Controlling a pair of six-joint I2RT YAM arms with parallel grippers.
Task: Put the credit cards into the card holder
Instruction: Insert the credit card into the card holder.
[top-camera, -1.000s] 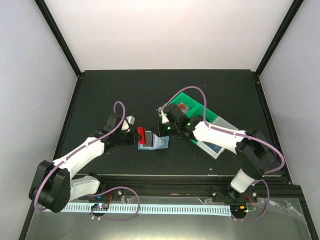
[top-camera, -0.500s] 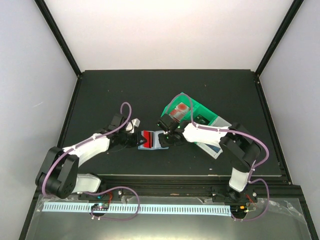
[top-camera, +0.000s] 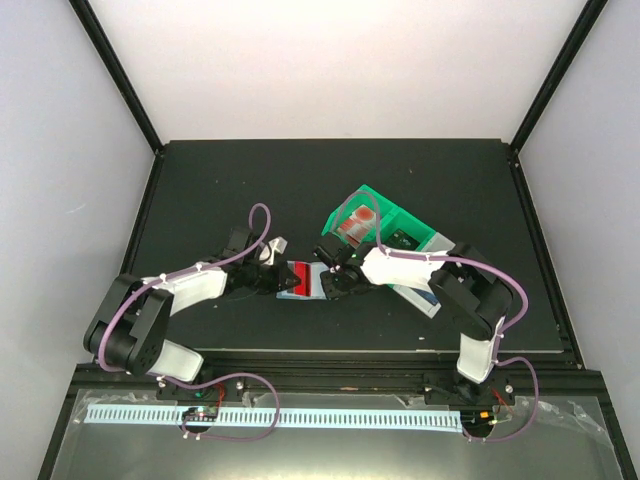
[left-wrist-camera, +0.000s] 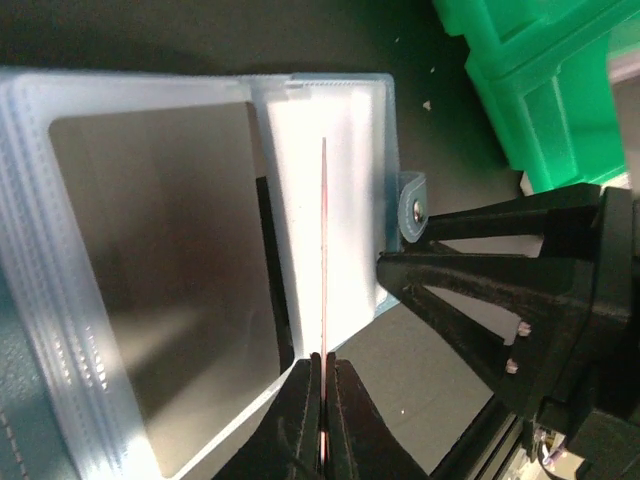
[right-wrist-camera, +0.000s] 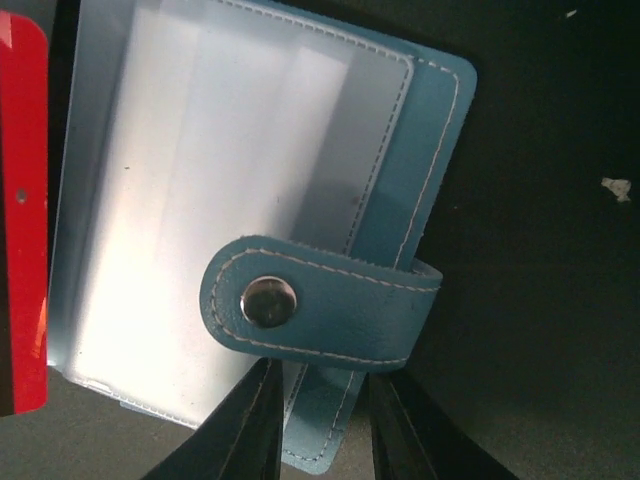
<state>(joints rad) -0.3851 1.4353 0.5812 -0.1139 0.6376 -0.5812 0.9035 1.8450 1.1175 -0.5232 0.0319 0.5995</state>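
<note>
The left end effector (left-wrist-camera: 322, 385) pinches a thin red plastic card (left-wrist-camera: 324, 300), seen edge-on, over the open blue-teal leather card holder (right-wrist-camera: 330, 250). The right end effector (right-wrist-camera: 318, 420), at 6 o'clock, sits part open over the holder's edge, fingertips cut off.

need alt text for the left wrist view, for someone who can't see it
The left gripper pinches a red card, seen edge-on as a thin line, over the open card holder and its clear plastic pockets. The right gripper's black fingers sit at the holder's clasp tab, with a green bin at the upper right.
</note>
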